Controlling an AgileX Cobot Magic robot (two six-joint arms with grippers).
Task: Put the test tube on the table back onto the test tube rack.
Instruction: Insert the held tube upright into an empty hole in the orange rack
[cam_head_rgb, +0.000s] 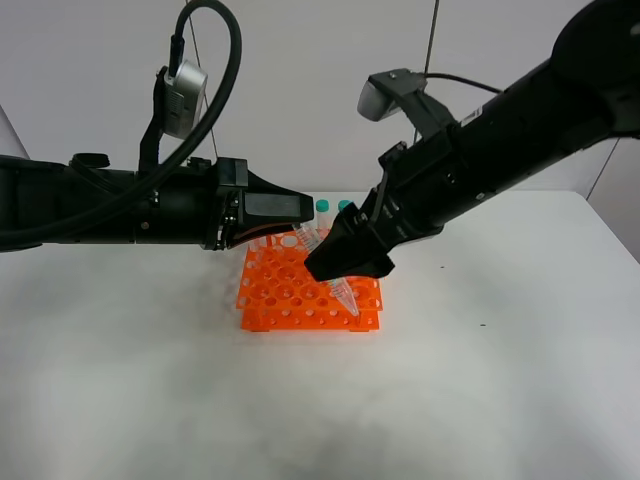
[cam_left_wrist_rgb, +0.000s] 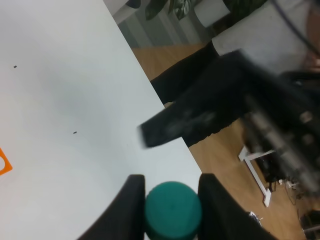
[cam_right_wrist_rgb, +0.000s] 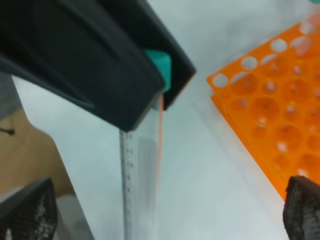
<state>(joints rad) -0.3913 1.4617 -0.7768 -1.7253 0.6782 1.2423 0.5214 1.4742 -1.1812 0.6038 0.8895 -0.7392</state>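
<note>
The test tube (cam_head_rgb: 345, 296) hangs tilted above the orange test tube rack (cam_head_rgb: 290, 300), its pointed tip low over the rack's right front corner. My left gripper (cam_head_rgb: 300, 226) is shut on its teal cap (cam_left_wrist_rgb: 172, 210), which sits squeezed between the two black fingers (cam_left_wrist_rgb: 132, 205). My right gripper (cam_head_rgb: 350, 265) is beside the tube's lower body with its jaws open. In the right wrist view the clear tube (cam_right_wrist_rgb: 140, 175) runs down from the cap (cam_right_wrist_rgb: 160, 67), and the right fingers (cam_right_wrist_rgb: 27, 210) stand wide apart on either side of it without touching.
Two more teal-capped tubes (cam_head_rgb: 322, 206) stand at the rack's far edge. The white table (cam_head_rgb: 150, 400) stretches around the rack. Its edge (cam_left_wrist_rgb: 150, 85) and the floor beyond show in the left wrist view, with the right arm (cam_left_wrist_rgb: 200, 115) blurred across it.
</note>
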